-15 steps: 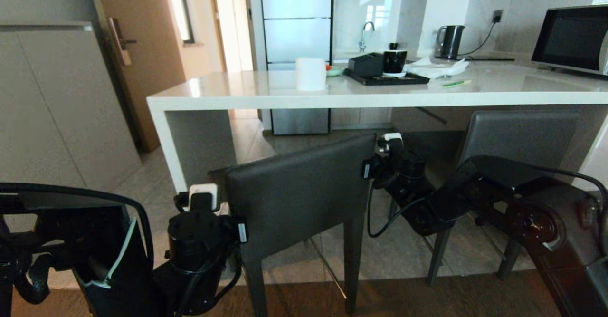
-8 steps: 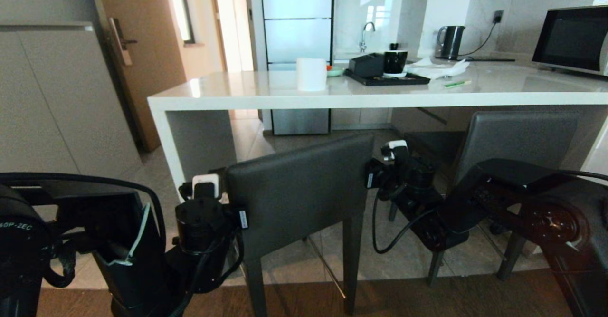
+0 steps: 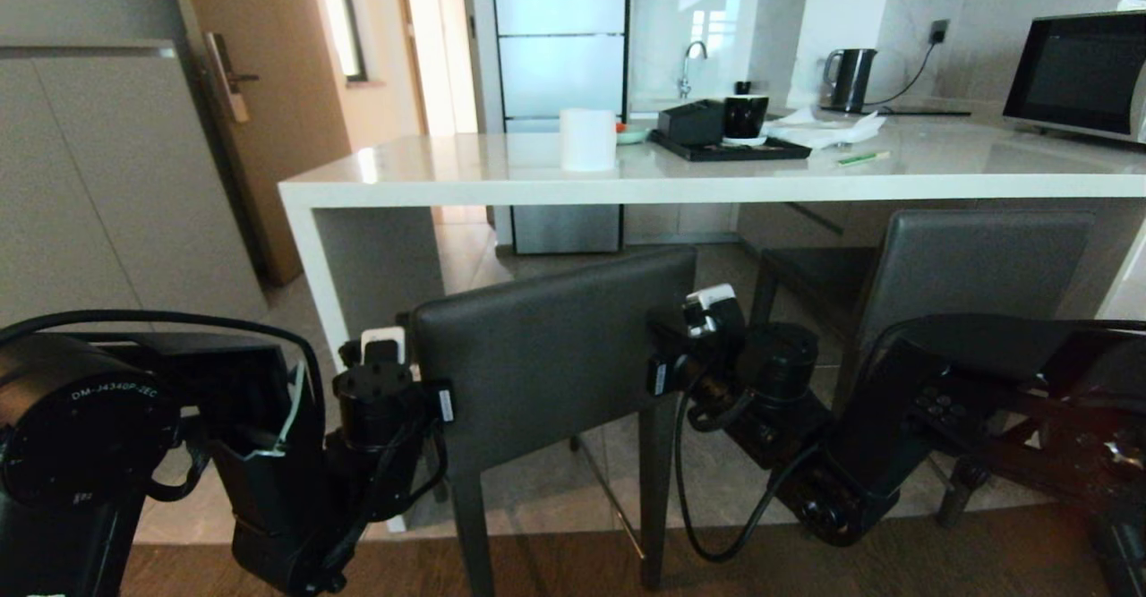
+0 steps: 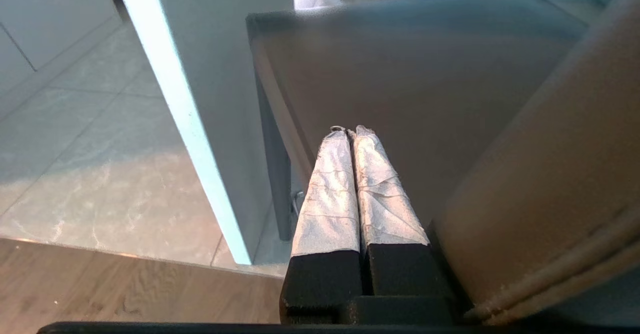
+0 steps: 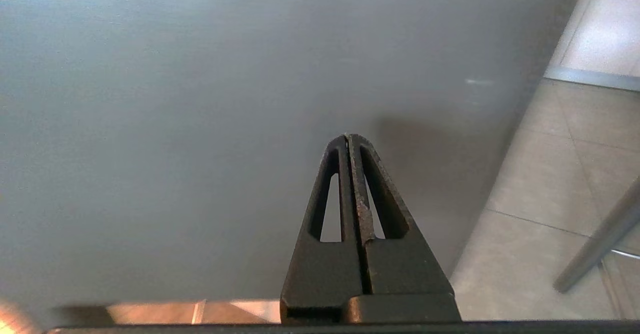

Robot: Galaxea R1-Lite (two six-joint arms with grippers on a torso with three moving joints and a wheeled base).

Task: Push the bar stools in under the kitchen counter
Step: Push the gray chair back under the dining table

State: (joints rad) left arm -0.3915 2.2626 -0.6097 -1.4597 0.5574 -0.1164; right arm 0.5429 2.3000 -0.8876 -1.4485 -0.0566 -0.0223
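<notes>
Your left gripper (image 3: pixel 385 346) and right gripper (image 3: pixel 707 302), fingers pressed together and empty, flank the near stool (image 3: pixel 546 355); the bench (image 3: pixel 627 190) lies straight ahead, contact probably at its backrest edges.

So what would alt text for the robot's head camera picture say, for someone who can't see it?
Two black robot arms flank a dark grey bar stool, left hand and right hand at its backrest edges, before a white kitchen counter. A second stool sits tucked under at right.

Tiled floor (image 3: pixel 734 481), wooden door (image 3: pixel 269 87), fridge (image 3: pixel 560 42).
</notes>
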